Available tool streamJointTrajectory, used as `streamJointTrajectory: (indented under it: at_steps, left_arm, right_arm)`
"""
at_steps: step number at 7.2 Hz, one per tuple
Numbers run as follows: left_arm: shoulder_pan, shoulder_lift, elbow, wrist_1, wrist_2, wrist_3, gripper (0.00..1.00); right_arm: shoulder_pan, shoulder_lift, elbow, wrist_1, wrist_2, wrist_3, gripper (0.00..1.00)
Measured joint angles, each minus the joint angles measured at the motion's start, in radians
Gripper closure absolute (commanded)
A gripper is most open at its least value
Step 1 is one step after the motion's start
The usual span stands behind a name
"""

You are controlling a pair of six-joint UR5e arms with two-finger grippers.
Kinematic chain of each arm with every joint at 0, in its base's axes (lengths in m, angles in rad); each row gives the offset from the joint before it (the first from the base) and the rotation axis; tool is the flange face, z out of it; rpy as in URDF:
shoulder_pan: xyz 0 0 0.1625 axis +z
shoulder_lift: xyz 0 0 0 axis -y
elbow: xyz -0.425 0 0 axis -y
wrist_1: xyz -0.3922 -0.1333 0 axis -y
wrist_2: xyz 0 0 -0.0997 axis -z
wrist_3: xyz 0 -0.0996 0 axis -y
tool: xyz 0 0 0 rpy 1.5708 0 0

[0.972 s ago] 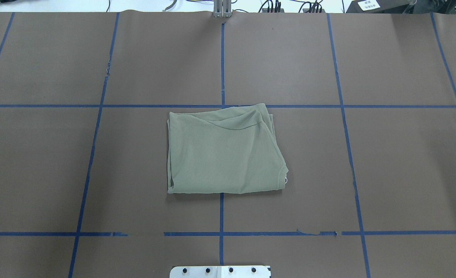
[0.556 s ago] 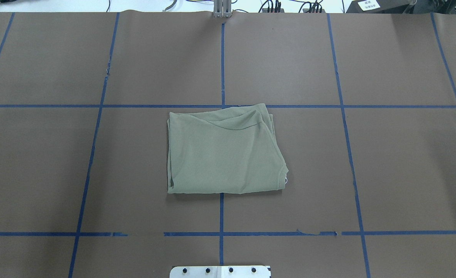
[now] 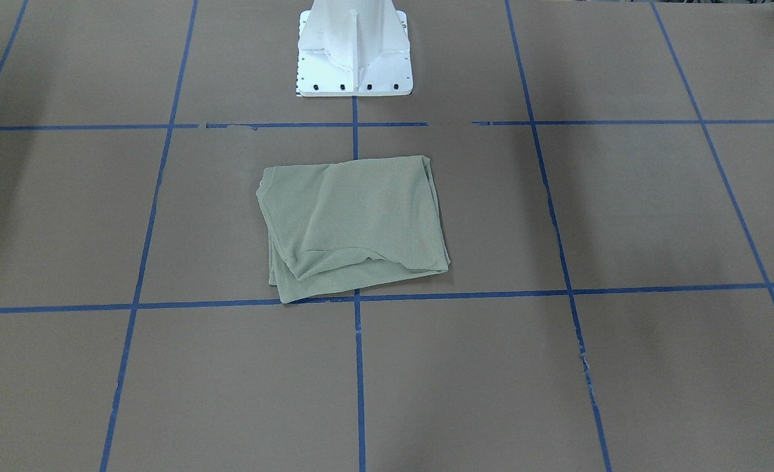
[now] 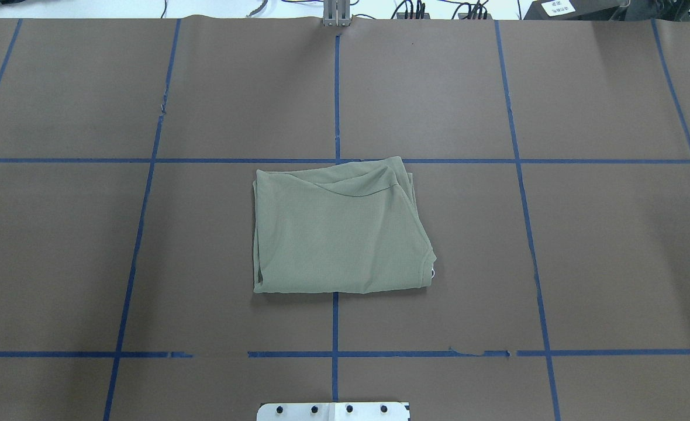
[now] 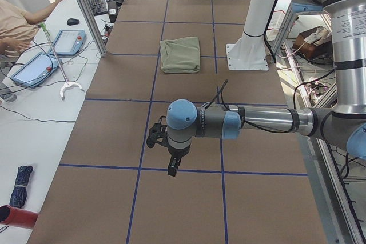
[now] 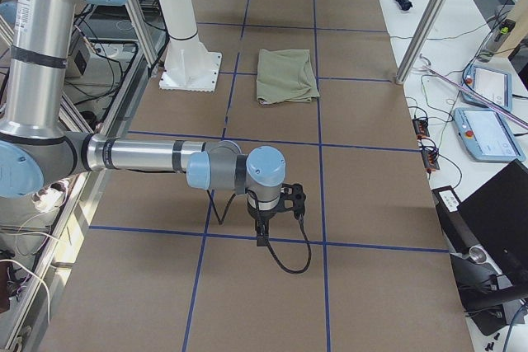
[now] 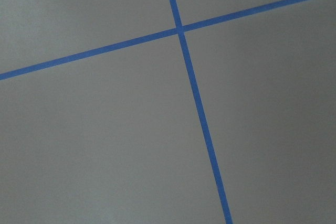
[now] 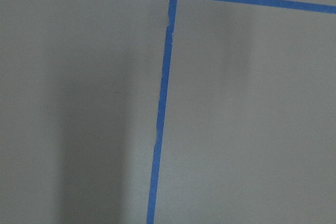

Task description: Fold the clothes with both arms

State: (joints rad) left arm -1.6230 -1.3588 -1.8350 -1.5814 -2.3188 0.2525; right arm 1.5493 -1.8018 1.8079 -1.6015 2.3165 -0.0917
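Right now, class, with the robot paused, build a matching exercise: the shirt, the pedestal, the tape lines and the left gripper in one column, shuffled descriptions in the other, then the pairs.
Things:
1 shirt
2 pedestal
3 tape lines
4 left gripper

Descriptions:
A blue, forming a grid
B black, hovering far from the shirt
C sage green, folded
D white, with bolts at its base

Pairs: 1-C, 2-D, 3-A, 4-B

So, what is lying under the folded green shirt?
Only the brown table cover shows around the shirt. A blue tape line runs in under its near edge and comes out at the far edge. Whatever else lies beneath is covered.
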Motion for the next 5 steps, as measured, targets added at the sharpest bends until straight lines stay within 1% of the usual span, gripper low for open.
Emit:
streamJointTrajectory:
  at_steps: [3,5]
  left_arm:
    - [0.0,0.0,-0.003,-0.004,-0.001,0.005,0.0]
    - [0.0,0.001,-0.004,-0.004,-0.004,0.005,0.0]
  right_arm:
    - [0.002,-0.002,0.002,0.0,-0.001,0.001,0.0]
    - [0.004,0.006,0.005,0.0,0.027,0.0,0.0]
